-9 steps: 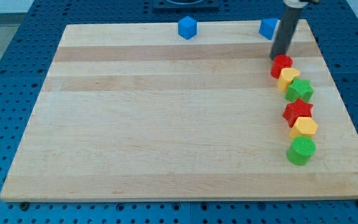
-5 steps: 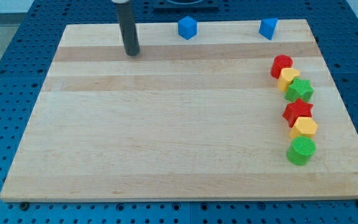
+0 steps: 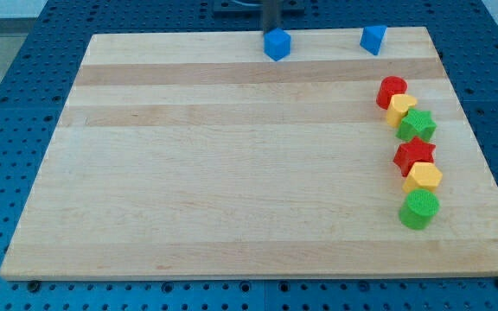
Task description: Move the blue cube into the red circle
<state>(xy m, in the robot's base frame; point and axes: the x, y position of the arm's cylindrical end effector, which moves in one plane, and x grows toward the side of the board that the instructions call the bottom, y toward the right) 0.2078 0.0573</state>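
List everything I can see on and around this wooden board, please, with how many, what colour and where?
blue cube: 1, blue, top edge, centre
blue block: 1, blue, shape unclear, top edge, towards the view's right
red circle: 1, red, head of the column at the view's right
yellow blocks: 2, yellow, second and fifth in that column
green star: 1, green, third
red star: 1, red, fourth
green cylinder: 1, green, column's bottom
wooden board: 1, pale wood, on a blue perforated base
my tip: 1, dark rod, blurred, just above the blue cube

Pale wooden board [image 3: 232, 173], blue perforated table [image 3: 24, 104]
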